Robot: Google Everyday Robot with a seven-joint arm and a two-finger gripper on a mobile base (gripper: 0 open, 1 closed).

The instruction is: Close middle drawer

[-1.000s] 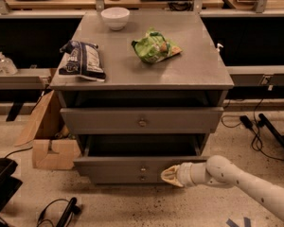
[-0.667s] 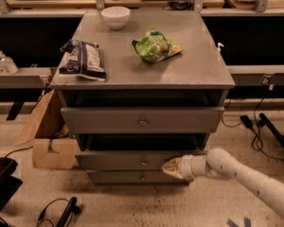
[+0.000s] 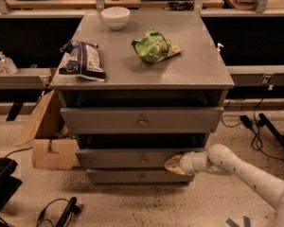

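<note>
White tubular arm (image 3: pixel 255 178) w/ rounded elbow (image 3: pixel 221 156); tan tool (image 3: pixel 173 164) at middle drawer (image 3: pixel 128 159).

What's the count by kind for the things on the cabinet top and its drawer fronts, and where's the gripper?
Bowls: 1, the white bowl
Snack bags: 2, the dark bag and the green bag
Drawer fronts: 3, the top drawer, middle drawer, bottom drawer
Total: 6
The gripper is at the right end of the middle drawer's front.

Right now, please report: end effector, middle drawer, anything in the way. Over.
End effector at right end of middle drawer front. Drawer slightly out, ahead of bottom drawer. Cardboard box at left, apart from it.
</note>
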